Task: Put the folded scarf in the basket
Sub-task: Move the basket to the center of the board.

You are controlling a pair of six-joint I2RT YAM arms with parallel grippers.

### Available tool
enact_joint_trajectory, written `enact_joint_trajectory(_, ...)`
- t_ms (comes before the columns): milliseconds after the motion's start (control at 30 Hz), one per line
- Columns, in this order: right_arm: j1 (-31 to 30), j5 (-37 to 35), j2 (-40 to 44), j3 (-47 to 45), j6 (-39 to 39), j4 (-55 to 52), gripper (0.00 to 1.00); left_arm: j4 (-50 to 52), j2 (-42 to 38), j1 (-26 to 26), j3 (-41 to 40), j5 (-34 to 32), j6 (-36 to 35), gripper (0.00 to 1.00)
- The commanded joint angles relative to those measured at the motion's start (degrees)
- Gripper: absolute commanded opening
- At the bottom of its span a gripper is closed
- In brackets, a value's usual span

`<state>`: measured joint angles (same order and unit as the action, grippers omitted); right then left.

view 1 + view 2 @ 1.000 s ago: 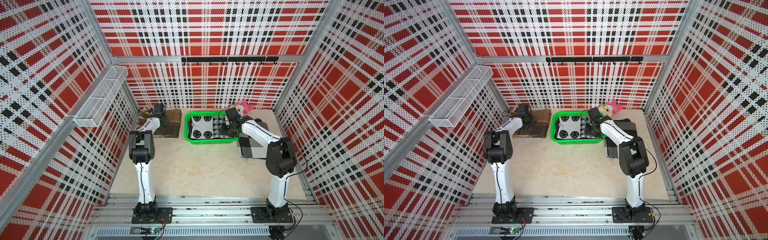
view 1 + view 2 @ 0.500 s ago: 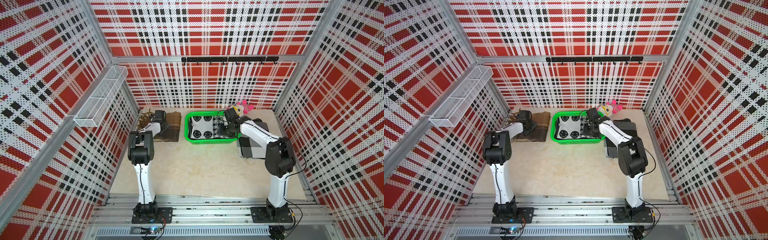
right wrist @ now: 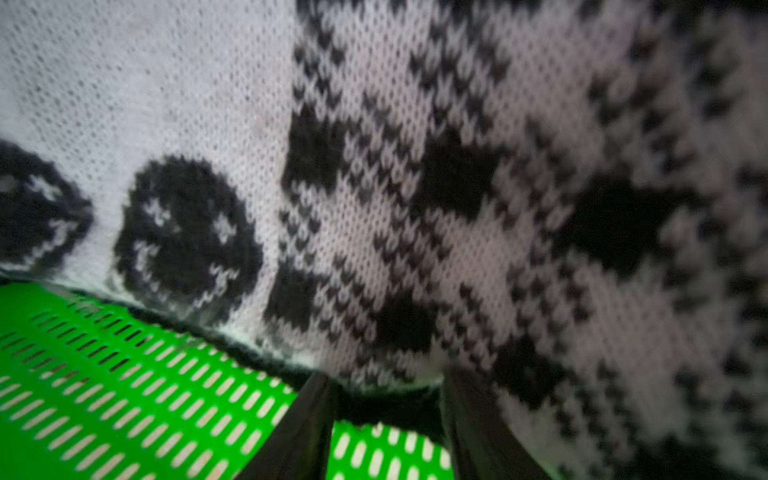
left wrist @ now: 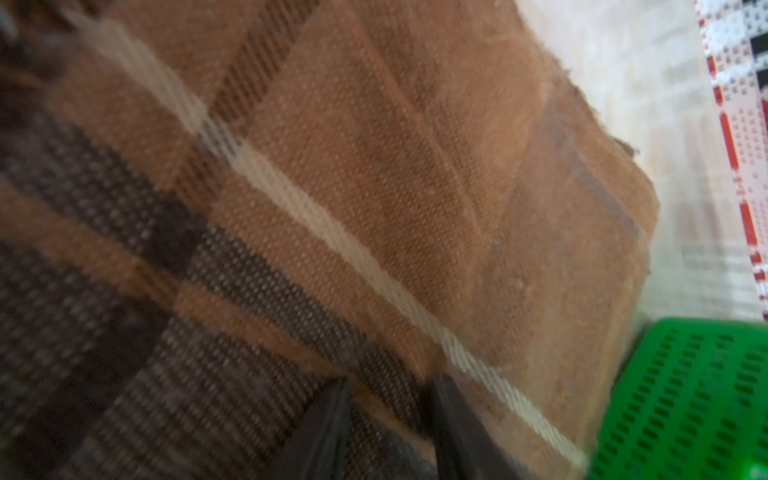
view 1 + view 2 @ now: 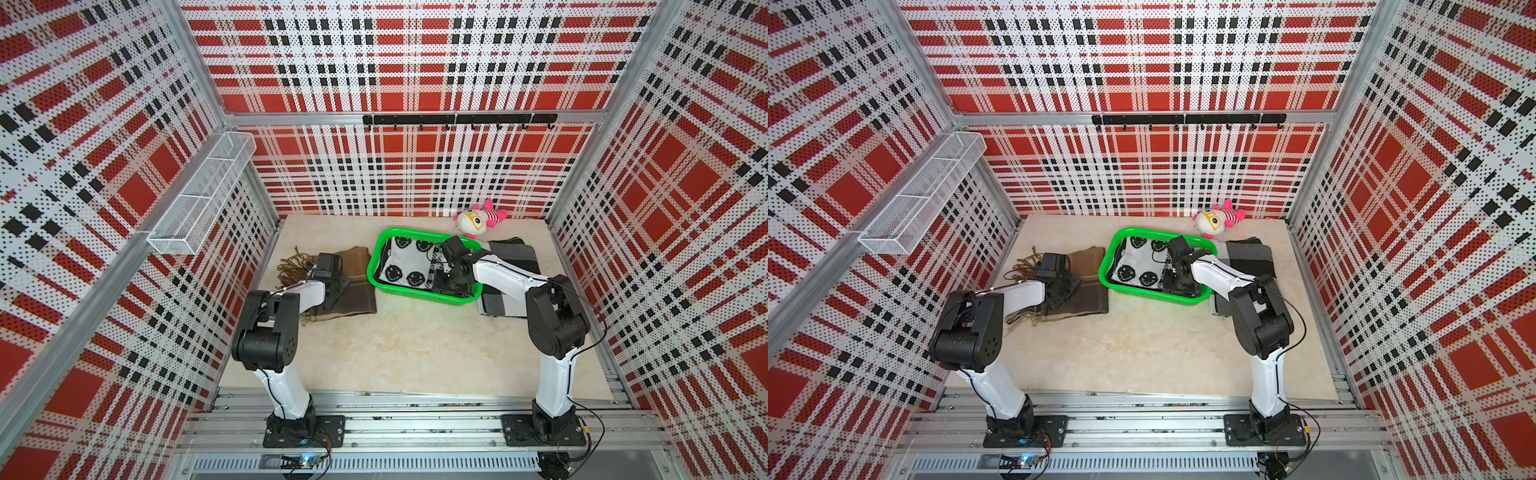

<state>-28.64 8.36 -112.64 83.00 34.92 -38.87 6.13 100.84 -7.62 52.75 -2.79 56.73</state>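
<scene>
A black-and-white smiley-patterned folded scarf point(image 5: 405, 262) point(image 5: 1138, 266) point(image 3: 415, 187) lies inside the green basket point(image 5: 374, 266) point(image 5: 1106, 266) point(image 3: 124, 395). My right gripper point(image 5: 448, 286) point(image 5: 1177, 284) point(image 3: 386, 399) is down in the basket at that scarf's right edge. Its jaws stand open, with the scarf's hem at the fingertips and the basket's floor showing between them. Left of the basket lies a brown plaid folded scarf point(image 5: 357, 291) point(image 5: 1090, 291) point(image 4: 374, 187). My left gripper point(image 5: 336, 289) point(image 5: 1061, 291) point(image 4: 388, 399) presses down on it, jaws apart, with cloth lying between the fingers.
A grey striped folded scarf point(image 5: 511, 253) point(image 5: 1250, 255) lies right of the basket, partly under my right arm. A pink and white plush toy point(image 5: 478, 220) sits by the back wall. A white wire rack point(image 5: 203, 195) hangs on the left wall, a black hook rail point(image 5: 457, 119) on the back wall.
My left gripper has dragged the brown scarf toward the front of the table, its jaws narrowing a little. My right gripper stays in the basket, jaws slightly wider than a second ago.
</scene>
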Motion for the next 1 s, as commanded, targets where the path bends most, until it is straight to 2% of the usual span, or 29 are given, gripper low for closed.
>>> enact_joint_trajectory(0,-1.2,-0.2,4.0,-2.3,0.6,0.0,0.48,1.2,-2.7,-3.9,-5.3,1.1,6.6,0.39)
enact_joint_trajectory(100,-1.4,-0.9,6.1,-3.4,0.9,0.6,0.49,0.4,-5.2,-6.1,-6.9,1.2,9.2,0.38)
enact_joint_trajectory(233,-2.1,-2.9,10.0,-2.8,1.2,0.5,0.57,3.7,-9.4,-8.9,-4.3,-1.3,9.8,0.39)
enact_joint_trajectory(400,-4.3,-1.8,11.8,-4.4,4.2,3.0,0.62,7.8,-13.8,-7.1,-0.3,-4.2,7.2,0.42)
enact_joint_trajectory(533,-6.3,-1.4,6.8,1.1,3.4,2.9,0.61,10.2,-10.9,-1.0,4.4,-2.4,1.4,0.43)
enact_joint_trajectory(700,-9.0,-1.2,-2.2,13.9,2.1,-0.3,0.60,11.9,-2.3,2.8,10.9,-0.2,-7.1,0.42)
enact_joint_trajectory(833,-12.1,-1.2,-5.9,18.9,2.7,-1.8,0.59,13.2,1.8,3.4,12.1,-2.1,-8.7,0.42)
enact_joint_trajectory(967,-16.3,-3.5,-2.6,16.4,4.9,0.7,0.59,11.8,2.9,4.7,8.2,-2.5,-7.8,0.42)
